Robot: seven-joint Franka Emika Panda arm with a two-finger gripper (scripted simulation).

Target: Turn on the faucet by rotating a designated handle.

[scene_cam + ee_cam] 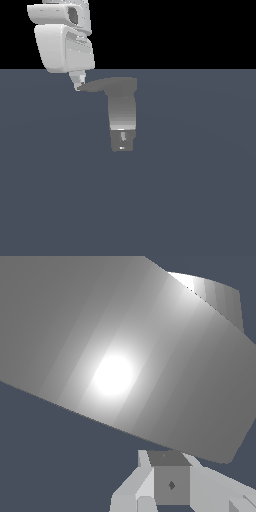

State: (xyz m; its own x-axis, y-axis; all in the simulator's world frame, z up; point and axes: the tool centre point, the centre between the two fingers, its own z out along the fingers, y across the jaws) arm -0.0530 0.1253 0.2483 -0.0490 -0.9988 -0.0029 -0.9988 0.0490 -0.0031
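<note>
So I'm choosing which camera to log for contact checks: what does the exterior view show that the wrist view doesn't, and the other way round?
Only the exterior view shows the whole faucet: upright column, darker stub at its lower end, and the handle tapering toward the gripper, plus the white arm above. Only the wrist view shows a close-up grey surface with a bright highlight and a finger pad. Both show the gripper right at the fixture; neither shows whether its jaws are open.

The faucet (122, 107) looks like smooth grey metal — a bright glossy highlight shows in the wrist view. The hand (78, 86) is smooth white plastic; the surface (200, 190) matt slate-blue.
</note>
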